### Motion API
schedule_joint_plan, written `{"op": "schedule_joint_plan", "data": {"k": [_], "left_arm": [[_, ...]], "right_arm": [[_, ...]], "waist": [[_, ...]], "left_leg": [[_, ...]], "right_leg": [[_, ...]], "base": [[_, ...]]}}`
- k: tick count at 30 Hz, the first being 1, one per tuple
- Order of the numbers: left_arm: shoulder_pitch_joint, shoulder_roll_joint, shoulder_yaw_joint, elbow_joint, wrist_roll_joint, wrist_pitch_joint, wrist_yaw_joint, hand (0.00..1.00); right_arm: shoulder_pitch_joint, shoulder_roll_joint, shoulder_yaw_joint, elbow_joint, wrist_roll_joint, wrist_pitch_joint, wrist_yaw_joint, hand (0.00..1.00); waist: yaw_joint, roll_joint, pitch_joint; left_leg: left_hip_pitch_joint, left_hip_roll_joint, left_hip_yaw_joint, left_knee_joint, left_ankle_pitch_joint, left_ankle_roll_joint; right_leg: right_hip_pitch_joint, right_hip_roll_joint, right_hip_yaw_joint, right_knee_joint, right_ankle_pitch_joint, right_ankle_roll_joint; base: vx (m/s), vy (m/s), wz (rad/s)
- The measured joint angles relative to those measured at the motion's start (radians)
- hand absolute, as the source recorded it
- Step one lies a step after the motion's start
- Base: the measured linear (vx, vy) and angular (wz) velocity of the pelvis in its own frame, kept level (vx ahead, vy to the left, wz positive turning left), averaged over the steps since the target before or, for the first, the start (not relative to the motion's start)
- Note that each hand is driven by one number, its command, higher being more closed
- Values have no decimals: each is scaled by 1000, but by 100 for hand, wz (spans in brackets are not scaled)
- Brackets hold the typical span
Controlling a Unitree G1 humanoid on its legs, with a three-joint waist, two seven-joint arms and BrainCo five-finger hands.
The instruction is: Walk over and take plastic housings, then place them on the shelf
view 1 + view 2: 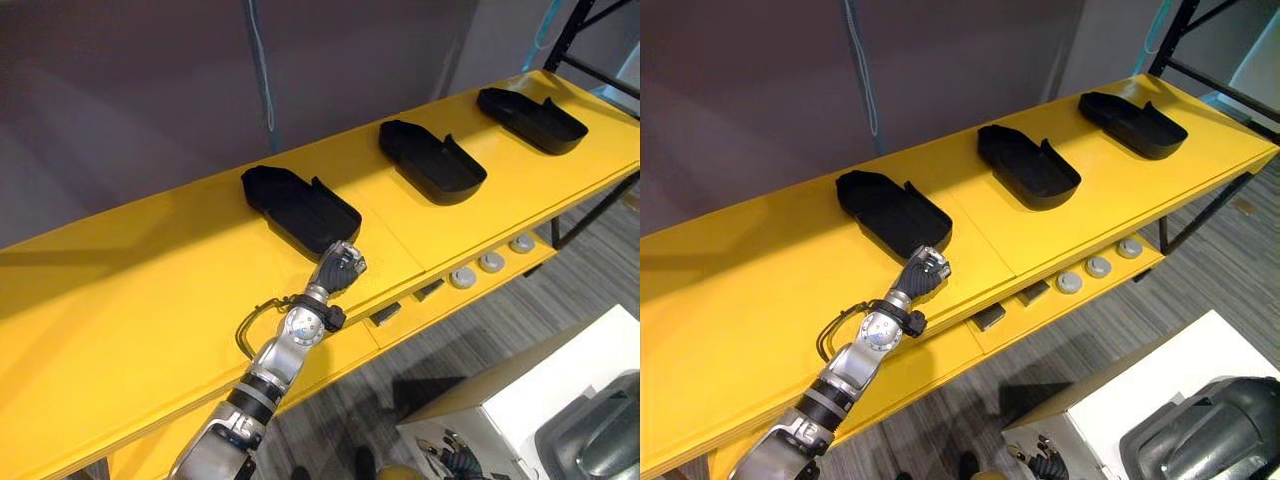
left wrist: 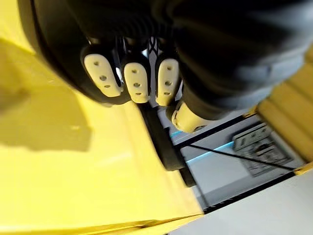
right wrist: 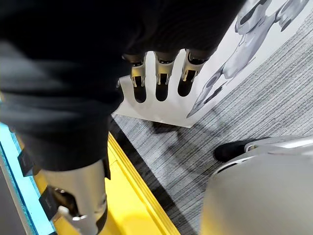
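Three housings are sitting flat on the shelf (image 1: 150, 300): left housing (image 1: 300, 205), middle housing (image 1: 432, 160), right housing (image 1: 530, 118). Left hand (image 1: 340, 265) is sitting at the left housing's near end; can't tell if it's gripping. Right hand (image 3: 157, 73) is hanging open over the floor. Probably finishing placement; next is needing a clean pull-back without dragging the housing.
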Motion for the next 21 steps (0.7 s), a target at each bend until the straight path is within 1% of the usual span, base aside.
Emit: {"op": "schedule_joint_plan", "data": {"k": [2,6,9,13,18,21], "left_arm": [[-17,4,4,20,0,4,6,100],[-24,10,78,57,20,17,16,100],[-47,24,90,70,21,28,33,100],[-88,29,152,101,22,38,39,100],[-95,30,197,101,44,47,61,100],[-96,35,197,101,58,51,74,100]], "right_arm": [[-5,0,0,0,0,0,0,0],[-5,-1,-1,-1,0,-1,-3,0],[-5,0,0,-1,0,-2,-9,0],[-5,0,0,-3,0,-5,-12,0],[-5,0,0,-3,0,-5,-13,0],[-5,0,0,-3,0,-5,-13,0]], "waist": [[2,-3,16],[-7,-6,41],[-10,-9,51],[-15,-11,68],[-20,-11,72],[-19,-11,74]], "left_leg": [[1,0,5,0,0,1],[-1,-2,20,0,0,1],[-2,-2,19,0,0,1],[-2,-2,19,0,0,1],[-5,-2,19,0,0,1],[-5,-2,19,0,0,1]], "right_leg": [[-1,0,10,0,3,0],[-7,-1,21,-1,9,1],[-8,-1,20,-1,9,1],[-8,-1,20,-3,9,1],[-8,-1,20,-9,9,1],[-6,-1,20,-10,9,1]], "base": [[-35,8,-11],[-44,10,-9],[-25,1,0],[0,0,0],[0,0,0],[0,0,0]]}}
